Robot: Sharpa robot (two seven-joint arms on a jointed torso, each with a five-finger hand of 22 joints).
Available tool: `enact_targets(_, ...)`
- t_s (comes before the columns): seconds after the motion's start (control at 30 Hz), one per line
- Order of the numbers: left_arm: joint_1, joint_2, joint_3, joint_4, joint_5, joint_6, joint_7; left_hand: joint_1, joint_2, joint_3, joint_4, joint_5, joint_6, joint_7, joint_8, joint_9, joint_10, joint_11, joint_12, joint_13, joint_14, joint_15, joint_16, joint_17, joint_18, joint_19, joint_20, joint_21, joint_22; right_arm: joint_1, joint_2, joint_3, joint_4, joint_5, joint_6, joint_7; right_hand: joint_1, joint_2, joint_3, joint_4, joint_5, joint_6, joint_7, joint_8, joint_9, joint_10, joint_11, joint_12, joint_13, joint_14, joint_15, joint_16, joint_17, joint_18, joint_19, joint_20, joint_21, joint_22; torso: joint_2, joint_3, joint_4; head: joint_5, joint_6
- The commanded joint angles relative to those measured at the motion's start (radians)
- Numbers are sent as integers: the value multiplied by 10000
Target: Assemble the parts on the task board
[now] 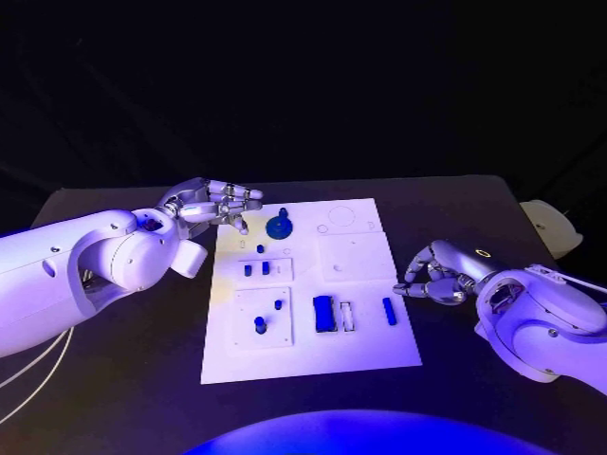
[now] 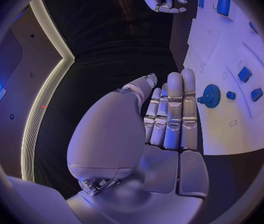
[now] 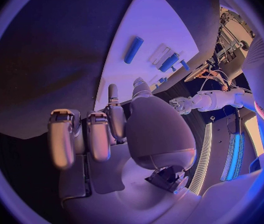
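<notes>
Centrally, task board [image 1: 365, 351] carries blue parts [image 1: 324, 314]; both hands hold nothing.

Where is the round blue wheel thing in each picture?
Head view: the round blue part sits near the far edge of the white task board, just beside the left hand.
Left wrist view: the same part lies on the board just beyond the left hand's fingertips.
Right wrist view: I cannot pick it out.
Shared landmark: the white task board, seen in all three views.
</notes>
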Motion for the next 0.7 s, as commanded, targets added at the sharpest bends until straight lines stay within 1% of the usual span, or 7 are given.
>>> enact_targets(0.03,3,26,2,20,66,103,95,-65,57,-53,-9,7,-76,10,62,-2,-57,21,66,-14,-51,3,-56,-10,134,-44,-6,-41,-14,-116,-4,-19,-21,-336,407,94,167,29,-54,-5,-53,161,-31,-35,-19,27,16,10,72,831,36,20,1699,23,812,83,72,2406,-5,13,8,-18,-14)
enact_targets(0.1,2,24,0,23,66,101,89,-65,57,-53,-9,7,-76,10,62,-2,-57,21,66,-14,-51,3,-56,-10,134,-44,-6,-41,-14,-196,6,-27,-48,-364,503,65,178,32,-67,0,-59,224,-48,-25,-20,31,3,13,75,833,27,22,1706,24,813,80,73,2407,1,12,19,-27,-15)
enact_targets(0.17,1,19,-2,24,67,94,83,-65,57,-53,-9,7,-76,10,62,-2,-57,21,66,-14,-51,3,-56,-10,134,-44,-6,-41,-14,-299,35,-34,-66,-379,567,40,184,30,-80,4,-64,270,-61,-18,-20,32,-7,9,73,833,19,22,1706,23,814,77,76,2408,3,-5,20,-24,-18)
enact_targets(0.3,1,11,-5,21,67,83,70,-65,57,-53,-9,7,-76,10,62,-2,-57,21,66,-14,-51,3,-56,-10,134,-44,-6,-41,-14,-487,154,-42,-61,-393,575,9,194,39,-91,11,-63,327,-79,-9,-19,34,-22,7,74,834,9,24,1712,23,814,72,75,2409,4,0,15,-21,-22)
enact_targets(0.4,0,10,-7,24,67,86,64,-65,57,-53,-9,7,-76,10,62,-2,-57,21,66,-14,-51,3,-56,-10,134,-44,-6,-41,-14,-565,247,-44,-63,-397,567,-8,204,49,-94,15,-54,358,-90,-3,-18,37,-31,9,76,835,2,26,1718,22,816,68,80,2410,5,0,26,-21,-32)
enact_targets(0.53,0,8,-7,26,67,89,55,-65,57,-53,-9,7,-76,10,62,-2,-57,21,66,-14,-51,3,-56,-10,134,-44,-6,-41,-14,-653,382,-45,-97,-410,565,-34,213,60,-95,18,-43,383,-99,0,-17,42,-39,17,83,836,-4,27,1720,21,819,64,88,2413,3,-6,24,-20,-37)
enact_targets(0.7,0,-2,-8,37,67,96,40,-65,57,-53,-9,7,-76,10,62,-2,-57,21,66,-14,-51,3,-56,-10,134,-44,-6,-41,-14,-732,528,-46,-156,-429,560,-61,226,76,-96,21,-28,413,-111,5,-15,44,-49,16,83,835,-12,26,1720,21,819,58,87,2413,15,-2,19,-10,-62)
